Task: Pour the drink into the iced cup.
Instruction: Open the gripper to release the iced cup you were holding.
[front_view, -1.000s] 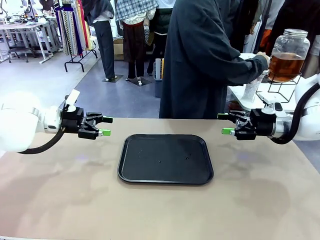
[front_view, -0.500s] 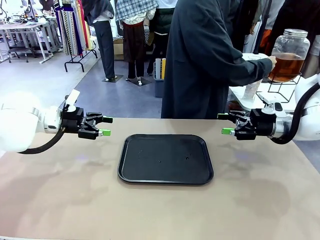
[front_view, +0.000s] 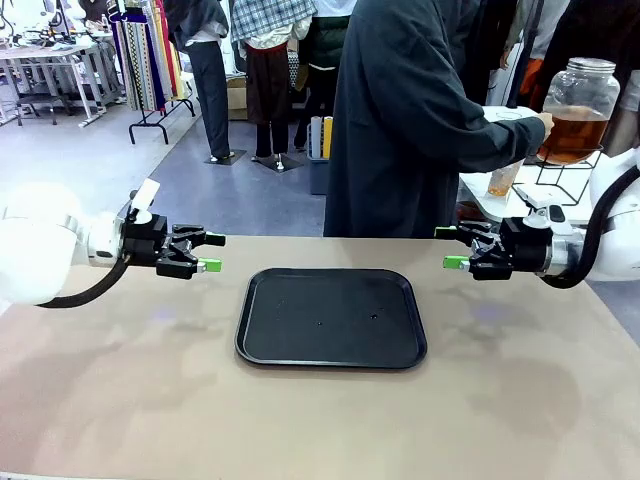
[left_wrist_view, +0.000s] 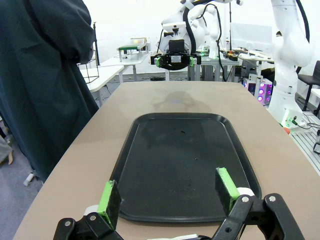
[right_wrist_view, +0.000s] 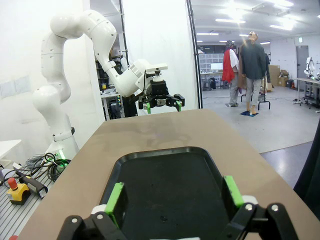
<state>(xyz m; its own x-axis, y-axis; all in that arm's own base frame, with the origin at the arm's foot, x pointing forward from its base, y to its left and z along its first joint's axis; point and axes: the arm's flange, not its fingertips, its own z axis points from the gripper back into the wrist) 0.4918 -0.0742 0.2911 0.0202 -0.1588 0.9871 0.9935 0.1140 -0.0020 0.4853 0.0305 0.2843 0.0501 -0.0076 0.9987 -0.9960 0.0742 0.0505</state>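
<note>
on your left, the left gripper (front_view: 208, 252) hovers above the beige tabletop (front_view: 320, 420), beside the left edge of the tray. its green-padded fingers (left_wrist_view: 108, 197) stand spread apart with nothing between them; treat it as released. in the left wrist view you look along these fingers across the tray toward the other arm.

at the centre lies a black rectangular plastic tray with rounded corners (front_view: 332, 317), flat on the tabletop. nothing stands on it.

behind the tray, at the far side of the table, a person in a long dark coat (front_view: 405, 120) stands turned toward your right, one arm stretched out to a side table.

the person's hand (front_view: 543, 121) reaches the large clear glass jar with a metal lid (front_view: 578, 108), which sits raised on a black wire stand (front_view: 560, 182). the drink, a translucent amber-brown liquid (front_view: 572, 133), fills the lower part of this jar. below the hand stands a clear cup (front_view: 505, 178) showing amber liquid; you cannot tell whether it holds ice.

on your right, the right gripper (front_view: 452, 247) hovers beside the tray's right edge, well apart from the jar. its fingers (right_wrist_view: 114, 196) are likewise spread and empty: released.
</note>
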